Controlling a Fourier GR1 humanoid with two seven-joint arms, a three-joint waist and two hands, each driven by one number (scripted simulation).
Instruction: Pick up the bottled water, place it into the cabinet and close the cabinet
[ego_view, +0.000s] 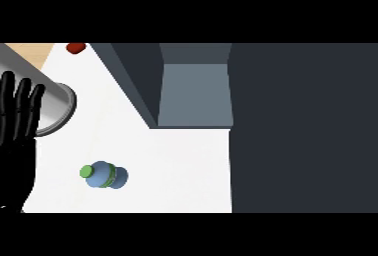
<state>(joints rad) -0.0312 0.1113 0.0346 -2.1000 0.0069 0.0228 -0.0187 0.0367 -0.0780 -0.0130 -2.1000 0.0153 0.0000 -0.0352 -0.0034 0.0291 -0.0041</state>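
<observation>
Here, cabinet (193, 92) open; bottled water (105, 175) outside.

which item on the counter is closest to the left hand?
The metal pot, right beside the left hand. The bottled water stands apart lower right; the small red object is far off.

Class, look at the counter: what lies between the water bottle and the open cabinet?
Nothing: in the head view, only bare white counter stretches between the bottle and the cabinet.
</observation>
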